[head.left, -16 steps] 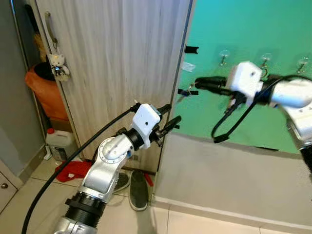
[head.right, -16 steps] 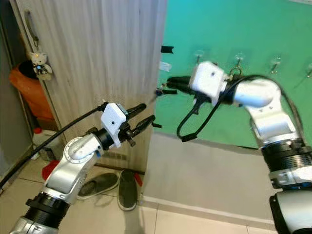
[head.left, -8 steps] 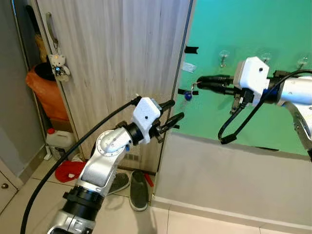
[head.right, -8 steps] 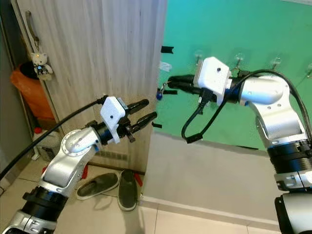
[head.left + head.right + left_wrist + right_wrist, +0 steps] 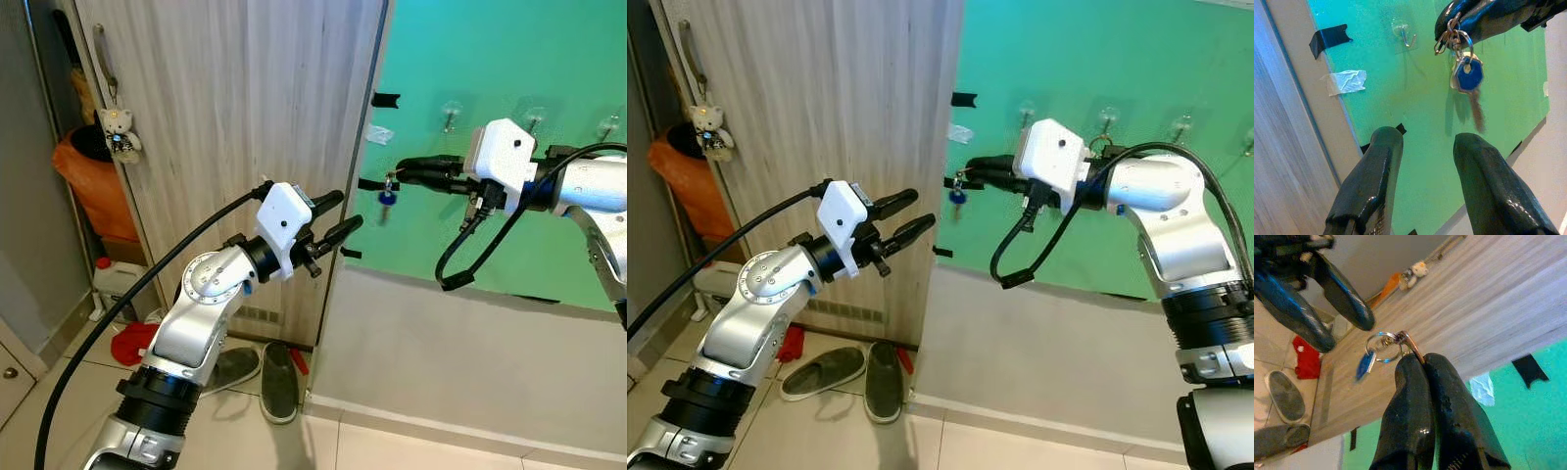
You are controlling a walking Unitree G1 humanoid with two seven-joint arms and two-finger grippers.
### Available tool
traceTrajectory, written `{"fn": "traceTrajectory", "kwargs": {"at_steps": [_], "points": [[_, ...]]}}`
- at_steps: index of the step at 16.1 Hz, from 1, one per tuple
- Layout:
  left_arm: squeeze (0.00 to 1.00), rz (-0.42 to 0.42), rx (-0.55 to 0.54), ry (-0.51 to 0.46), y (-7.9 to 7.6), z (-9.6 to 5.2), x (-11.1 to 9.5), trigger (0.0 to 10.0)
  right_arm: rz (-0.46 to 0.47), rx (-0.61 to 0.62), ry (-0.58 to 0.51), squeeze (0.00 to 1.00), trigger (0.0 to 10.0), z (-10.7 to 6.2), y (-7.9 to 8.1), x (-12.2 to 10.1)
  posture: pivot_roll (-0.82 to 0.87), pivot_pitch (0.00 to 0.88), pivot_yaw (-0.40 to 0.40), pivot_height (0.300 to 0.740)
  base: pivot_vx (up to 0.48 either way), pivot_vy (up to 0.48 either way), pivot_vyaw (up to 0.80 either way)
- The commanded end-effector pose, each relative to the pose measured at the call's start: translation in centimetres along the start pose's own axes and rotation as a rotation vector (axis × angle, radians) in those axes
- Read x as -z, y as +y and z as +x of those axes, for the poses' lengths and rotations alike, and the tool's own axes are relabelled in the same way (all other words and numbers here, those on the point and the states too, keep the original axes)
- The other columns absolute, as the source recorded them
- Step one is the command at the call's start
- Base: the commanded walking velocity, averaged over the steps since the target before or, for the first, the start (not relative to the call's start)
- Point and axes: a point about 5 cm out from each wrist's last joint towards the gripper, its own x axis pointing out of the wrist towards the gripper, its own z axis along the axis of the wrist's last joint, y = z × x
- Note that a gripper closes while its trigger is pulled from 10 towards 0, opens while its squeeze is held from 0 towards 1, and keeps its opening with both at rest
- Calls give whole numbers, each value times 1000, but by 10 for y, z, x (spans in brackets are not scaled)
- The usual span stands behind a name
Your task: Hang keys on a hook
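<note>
A bunch of keys [image 5: 387,193] with a blue-headed key hangs from a ring held by my right gripper [image 5: 400,174], which is shut on it in front of the green board [image 5: 509,59]. In the left wrist view the keys [image 5: 1465,77] dangle below the right gripper's fingers [image 5: 1484,19]. A clear hook [image 5: 450,115] is stuck on the board just above and to the right of the gripper; the same hook [image 5: 1404,36] shows in the left wrist view. My left gripper [image 5: 338,217] stands open, raised before the wooden door, empty.
Three more clear hooks [image 5: 534,118] [image 5: 608,126] sit further right on the board. A wooden door [image 5: 235,117] with a small bear charm [image 5: 117,133] on its handle stands at left. Shoes [image 5: 278,382], a red cloth [image 5: 147,343] and a white jug [image 5: 118,289] lie on the floor.
My right gripper has barely moved, and the keys still hang free and swing. The left arm has risen slightly, its fingers still apart.
</note>
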Motion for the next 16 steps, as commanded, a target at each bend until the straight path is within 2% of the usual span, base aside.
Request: {"fn": "traceTrajectory", "kwargs": {"at_steps": [1, 4, 6, 10, 16], "points": [[0, 12, 33, 9, -6, 2, -1, 10000, -17, 83, 26, 0, 0, -4, -13, 2, -71, 0, -54, 740, 0, 0, 0], [0, 6, 41, 13, -9, 2, 1, 10000, 15, 190, 54, 0, 0, -7, -23, 10, -70, 0, -60, 740, 0, 0, 0], [0, 3, 44, 18, -11, 1, 2, 10000, 77, 222, 76, 0, 0, -9, -22, 18, -69, 0, -59, 740, 0, 0, 0], [0, 3, 46, 24, -11, 0, 3, 10000, 176, 264, 47, 0, 0, -12, -27, 23, -68, 0, -58, 740, 0, 0, 0], [0, 1, 51, 33, -15, 0, 5, 10000, 417, 337, -23, 0, 0, -16, -31, 37, -65, 0, -64, 740, 0, 0, 0]]}}
